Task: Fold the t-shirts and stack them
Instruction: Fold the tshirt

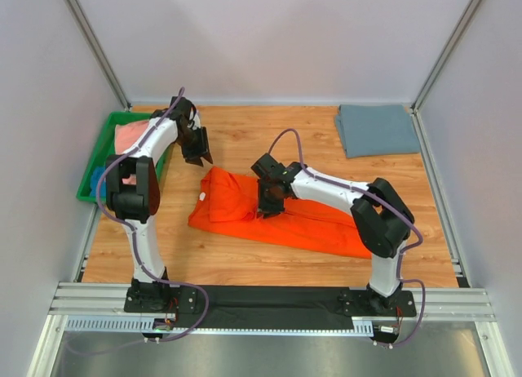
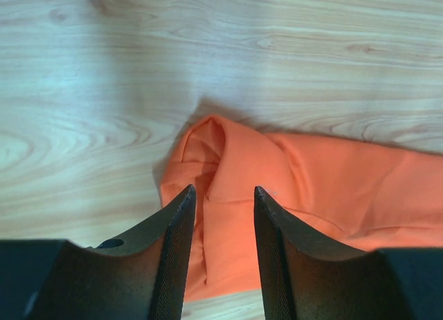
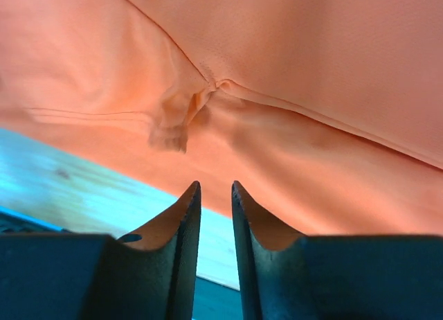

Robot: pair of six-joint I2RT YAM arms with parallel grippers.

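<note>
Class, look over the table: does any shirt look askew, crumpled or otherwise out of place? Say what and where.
The orange t-shirt lies diagonally mid-table, only partly folded, its left end bunched into a lump. The grey-blue shirt at the far right corner is folded flat by contrast. Nothing looks spilled or damaged.

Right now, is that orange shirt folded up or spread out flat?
Partly folded, untidily: the orange t-shirt lies as a long doubled-over band on the table, one end bunched and creased.
</note>
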